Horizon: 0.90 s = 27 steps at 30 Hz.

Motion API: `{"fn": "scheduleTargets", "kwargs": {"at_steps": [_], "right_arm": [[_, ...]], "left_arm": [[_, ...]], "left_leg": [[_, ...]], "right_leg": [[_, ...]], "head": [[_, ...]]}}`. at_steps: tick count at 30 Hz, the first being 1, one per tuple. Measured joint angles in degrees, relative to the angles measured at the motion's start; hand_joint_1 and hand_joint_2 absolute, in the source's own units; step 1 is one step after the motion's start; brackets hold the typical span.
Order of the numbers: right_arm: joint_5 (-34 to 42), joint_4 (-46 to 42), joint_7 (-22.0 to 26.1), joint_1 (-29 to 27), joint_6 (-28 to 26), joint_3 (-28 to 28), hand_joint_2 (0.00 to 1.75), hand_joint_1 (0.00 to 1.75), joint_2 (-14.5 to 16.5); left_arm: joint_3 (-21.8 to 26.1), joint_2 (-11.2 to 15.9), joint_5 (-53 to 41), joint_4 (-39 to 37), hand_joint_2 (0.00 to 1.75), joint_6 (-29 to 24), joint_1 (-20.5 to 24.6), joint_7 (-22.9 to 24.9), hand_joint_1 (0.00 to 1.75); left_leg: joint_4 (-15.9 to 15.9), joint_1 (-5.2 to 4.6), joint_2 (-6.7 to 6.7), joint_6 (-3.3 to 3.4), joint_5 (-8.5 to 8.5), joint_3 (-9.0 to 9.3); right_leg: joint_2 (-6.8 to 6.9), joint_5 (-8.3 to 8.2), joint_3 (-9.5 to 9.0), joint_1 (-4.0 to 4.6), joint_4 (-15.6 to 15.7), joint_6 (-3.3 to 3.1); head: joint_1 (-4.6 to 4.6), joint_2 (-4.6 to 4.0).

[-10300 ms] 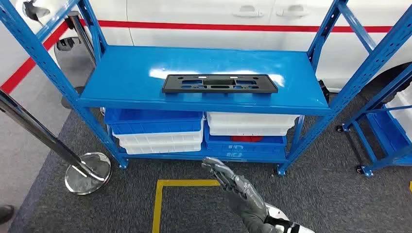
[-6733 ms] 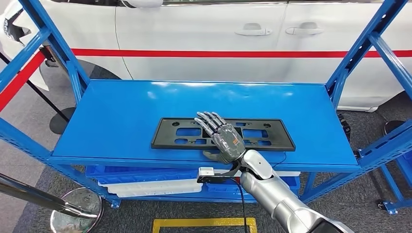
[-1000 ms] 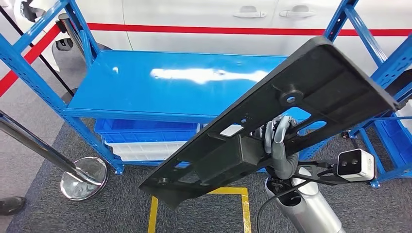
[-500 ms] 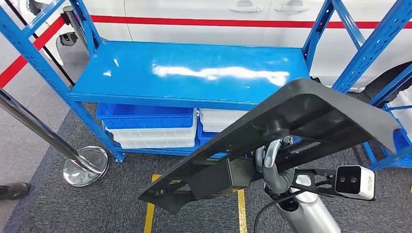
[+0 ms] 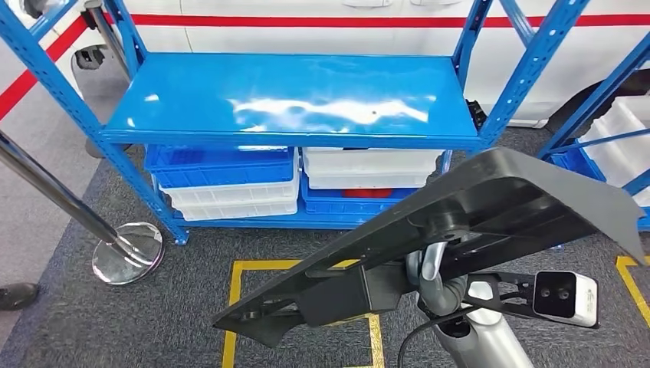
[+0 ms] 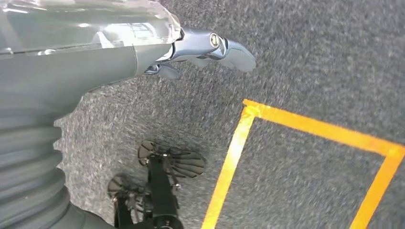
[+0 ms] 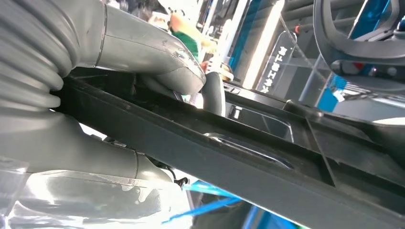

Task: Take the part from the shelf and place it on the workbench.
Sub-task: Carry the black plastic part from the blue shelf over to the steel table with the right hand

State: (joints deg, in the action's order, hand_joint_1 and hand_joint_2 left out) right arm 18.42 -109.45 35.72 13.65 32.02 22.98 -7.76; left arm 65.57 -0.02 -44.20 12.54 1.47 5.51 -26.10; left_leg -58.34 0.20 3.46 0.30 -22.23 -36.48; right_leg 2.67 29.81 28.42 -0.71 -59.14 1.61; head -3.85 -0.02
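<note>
The part (image 5: 460, 222), a long flat black plate with cut-outs, is held clear of the shelf (image 5: 291, 100) by the right hand (image 5: 433, 272), whose fingers are wrapped through or around the plate near its middle; in the right wrist view the thumb (image 7: 176, 71) is pressed over one edge while the palm backs the other side. The plate is carried tilted, one end raised toward the camera and the other dropped low over the floor markings (image 5: 230, 307). The left hand (image 6: 210, 47) hangs over the carpet with nothing held and its fingers loosely extended, though how far they are spread cannot be told from so close a view. The workbench is not seen, so the carry is judged to be at an early stage. Most risk is judged to lie in the single-handed grip on a long, thin piece: a swing during a turn could lever the plate round in the fingers, and either end could be struck against a shelf upright (image 5: 529, 69) or the chrome stanchion (image 5: 115, 245). The head view is also partly blocked by the plate itself. Under the shelf top, stacked blue bins (image 5: 222, 165) and white bins (image 5: 368, 165) are stored; their contents are hidden, apart from a red patch, not identifiable, on the lower blue bin (image 5: 360, 203).
</note>
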Motion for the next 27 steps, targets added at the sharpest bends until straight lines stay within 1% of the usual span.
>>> {"fn": "scheduleTargets", "kwargs": {"at_steps": [1,2,3,4,5,6,7,8,9,10,11,12,13,14,15,16,17,18,19,20,21,22,23,24,25,26,27], "right_arm": [[-0.31,-0.16,0.0,-0.11,0.14,-0.34,1.75,1.71,0.18],[-0.58,-0.26,0.01,-0.26,0.24,-0.71,1.75,1.71,0.34],[-0.81,-0.32,0.01,-0.35,0.28,-1.02,1.75,1.71,0.45],[-0.94,-0.34,0.01,-0.42,0.26,-1.24,1.75,1.71,0.57],[-1.0,-0.37,0.02,-0.44,0.22,-1.39,1.75,1.71,0.73],[-1.04,-0.4,0.02,-0.42,0.15,-1.46,1.75,1.71,0.9],[-1.1,-0.42,0.02,-0.41,0.07,-1.5,1.75,1.71,1.04],[-1.18,-0.44,0.02,-0.4,-0.03,-1.51,1.75,1.71,1.15],[-1.24,-0.44,0.02,-0.39,-0.14,-1.51,1.75,1.71,1.18],[-1.29,-0.44,0.01,-0.36,-0.23,-1.51,1.75,1.71,1.18],[-1.31,-0.44,0.01,-0.32,-0.34,-1.51,1.75,1.71,1.18],[-1.3,-0.44,0.01,-0.24,-0.47,-1.51,1.75,1.71,1.18],[-1.26,-0.45,0.01,-0.13,-0.61,-1.51,1.75,1.71,1.18],[-1.18,-0.45,0.01,0.01,-0.77,-1.5,1.75,1.71,1.18],[-1.08,-0.46,0.02,0.18,-0.9,-1.49,1.75,1.71,1.18],[-0.96,-0.46,0.02,0.35,-1.01,-1.47,1.75,1.71,1.18],[-0.87,-0.46,0.02,0.5,-1.08,-1.46,1.75,1.71,1.17],[-0.83,-0.46,0.02,0.59,-1.14,-1.45,1.75,1.71,1.16],[-0.8,-0.46,0.02,0.66,-1.21,-1.45,1.75,1.71,1.15],[-0.77,-0.46,0.01,0.69,-1.39,-1.45,1.75,1.71,1.14],[-0.74,-0.45,0.01,0.72,-1.63,-1.45,1.75,1.71,1.13],[-0.69,-0.45,0.01,0.74,-2.0,-1.41,1.75,1.71,1.1],[-0.62,-0.45,0.01,0.74,-2.43,-1.36,1.75,1.71,1.07],[-0.55,-0.44,0.01,0.73,-2.82,-1.3,1.75,1.71,1.0],[-0.46,-0.44,0.01,0.74,-3.2,-1.23,1.75,1.71,0.94],[-0.38,-0.44,0.01,0.74,-3.47,-1.17,1.75,1.71,0.9],[-0.31,-0.45,0.01,0.76,-3.68,-1.11,1.75,1.71,0.87]], "left_arm": [[0.0,-0.01,-0.14,0.01,1.75,0.06,0.02,-0.07,0.0],[0.0,-0.02,-0.27,0.01,1.75,0.09,0.07,-0.11,0.0],[0.0,-0.03,-0.32,0.01,1.75,0.1,0.11,-0.15,0.0],[-0.01,-0.05,-0.35,0.01,1.75,0.09,0.08,-0.16,0.0],[-0.01,-0.08,-0.36,0.01,1.75,0.09,-0.01,-0.17,0.0],[-0.01,-0.1,-0.38,0.01,1.75,0.07,-0.1,-0.16,0.0],[-0.01,-0.11,-0.43,0.01,1.75,0.05,-0.18,-0.16,0.0],[0.0,-0.13,-0.51,0.01,1.75,0.03,-0.2,-0.15,0.0],[0.0,-0.15,-0.58,0.01,1.75,0.02,-0.17,-0.15,0.0],[0.0,-0.17,-0.66,0.01,1.75,0.02,-0.14,-0.15,0.0],[0.0,-0.2,-0.7,0.01,1.75,0.02,-0.12,-0.15,0.0],[0.0,-0.21,-0.7,0.01,1.75,0.02,-0.08,-0.15,0.0],[-0.01,-0.19,-0.71,0.03,1.75,0.02,0.0,-0.15,0.0],[-0.01,-0.16,-0.73,0.05,1.75,0.02,0.11,-0.15,0.0],[-0.02,-0.15,-0.74,0.08,1.75,0.01,0.21,-0.15,0.0],[-0.02,-0.14,-0.76,0.09,1.75,0.01,0.29,-0.14,0.0],[-0.02,-0.15,-0.76,0.09,1.75,-0.01,0.33,-0.14,0.0],[-0.01,-0.19,-0.76,0.09,1.75,-0.02,0.35,-0.14,0.0],[-0.01,-0.21,-0.76,0.09,1.75,-0.02,0.4,-0.13,0.0],[-0.01,-0.24,-0.76,0.09,1.75,-0.03,0.46,-0.14,0.0],[-0.01,-0.26,-0.77,0.09,1.75,-0.03,0.5,-0.15,0.0],[-0.02,-0.27,-0.8,0.09,1.75,-0.04,0.52,-0.15,0.0],[-0.02,-0.28,-0.84,0.09,1.75,-0.04,0.52,-0.16,0.0],[-0.02,-0.28,-0.9,0.09,1.75,-0.05,0.5,-0.16,0.0],[-0.02,-0.28,-0.95,0.09,1.75,-0.05,0.48,-0.15,0.0],[-0.02,-0.28,-0.99,0.09,1.75,-0.05,0.48,-0.15,0.0],[-0.02,-0.28,-1.02,0.09,1.75,-0.05,0.48,-0.15,0.0]], "left_leg": [[-0.05,-0.02,0.2,-0.36,0.37,-0.13],[0.01,-0.01,0.39,-0.75,0.8,-0.17],[-0.11,0.12,0.2,-1.16,0.77,-0.36],[-0.72,0.23,-0.39,-1.55,-0.2,-0.77],[-2.37,0.34,-1.17,-1.88,-2.29,-1.46],[-5.26,0.44,-2.02,-2.14,-5.29,-2.35],[-8.99,0.44,-2.56,-2.29,-8.32,-3.29],[-12.76,0.45,-2.79,-2.37,-10.42,-3.99],[-15.54,0.45,-2.87,-2.37,-11.15,-4.14],[-16.47,0.44,-2.9,-2.29,-10.45,-3.44],[-15.24,0.44,-2.91,-2.1,-8.91,-1.7],[-12.05,0.42,-2.94,-1.79,-7.42,1.05],[-7.59,0.31,-2.97,-1.41,-6.9,4.36],[-3.32,0.17,-2.99,-1.08,-7.04,7.31],[-0.19,-0.01,-3.02,-0.77,-7.52,9.27],[1.5,-0.25,-3.03,-0.51,-7.94,10.13],[2.03,-0.36,-3.02,-0.24,-7.63,10.1],[2.22,-0.32,-2.9,0.11,-7.0,9.74],[2.44,-0.23,-2.79,0.53,-6.32,9.3],[2.66,-0.09,-2.67,0.92,-5.51,8.74],[2.76,0.01,-2.57,1.2,-4.73,8.0],[2.72,-0.02,-2.58,1.39,-4.0,7.08],[2.63,-0.05,-2.56,1.4,-3.29,6.13],[2.49,-0.07,-2.56,1.34,-2.61,5.09],[2.27,-0.07,-2.55,1.25,-1.99,4.05],[1.99,-0.06,-2.55,1.13,-1.47,3.06],[1.64,-0.05,-2.56,0.99,-1.01,2.13]], "right_leg": [[-0.06,0.38,-0.32,0.28,0.96,-0.62],[-0.34,0.02,0.06,0.33,1.04,-1.36],[-0.44,-0.51,0.5,0.28,1.16,-1.93],[-0.55,-1.15,1.06,0.22,1.24,-2.53],[-0.64,-1.88,1.75,0.1,1.35,-3.04],[-0.79,-2.59,2.59,0.11,1.35,-3.38],[-0.98,-3.29,3.48,0.2,1.32,-3.62],[-1.16,-3.99,4.39,0.31,1.27,-3.72],[-1.36,-4.67,5.3,0.42,1.19,-3.73],[-1.51,-5.3,6.18,0.51,1.09,-3.7],[-1.65,-5.9,7.02,0.59,0.98,-3.62],[-1.78,-6.46,7.75,0.64,0.84,-3.52],[-1.89,-6.98,8.35,0.74,0.71,-3.35],[-1.93,-7.47,8.73,0.79,0.63,-3.12],[-1.94,-7.96,8.88,0.78,0.66,-2.83],[-1.9,-8.49,8.95,0.72,0.78,-2.48],[-1.87,-9.04,8.93,0.63,0.98,-2.1],[-1.93,-9.21,9.03,0.52,1.01,-1.74],[-2.06,-8.43,9.37,0.47,0.54,-1.4],[-2.2,-6.46,9.93,0.44,-0.91,-1.12],[-2.34,-3.55,10.72,0.35,-3.45,-0.89],[-2.41,-0.36,11.62,0.29,-6.98,-0.67],[-2.42,2.01,12.36,0.2,-10.76,-0.48],[-2.43,2.93,12.65,0.12,-13.77,-0.3],[-2.43,2.48,12.24,0.05,-15.33,-0.19],[-2.43,1.02,10.91,-0.01,-14.9,-0.16],[-2.43,-0.62,8.6,-0.05,-12.5,-0.2]], "head": [[0.01,0.0],[0.01,0.0],[0.01,0.0],[0.02,0.0],[0.01,0.0],[0.01,0.0],[0.01,0.0],[0.01,0.0],[0.01,0.0],[0.01,0.0],[0.01,0.0],[0.0,0.0],[0.0,0.0],[0.01,0.0],[0.01,0.0],[0.01,0.0],[0.02,0.0],[0.01,0.0],[0.01,0.0],[0.01,0.0],[0.01,0.0],[0.02,0.0],[0.01,0.0],[0.01,0.0],[0.01,0.0],[0.0,0.0],[0.0,0.0]]}}
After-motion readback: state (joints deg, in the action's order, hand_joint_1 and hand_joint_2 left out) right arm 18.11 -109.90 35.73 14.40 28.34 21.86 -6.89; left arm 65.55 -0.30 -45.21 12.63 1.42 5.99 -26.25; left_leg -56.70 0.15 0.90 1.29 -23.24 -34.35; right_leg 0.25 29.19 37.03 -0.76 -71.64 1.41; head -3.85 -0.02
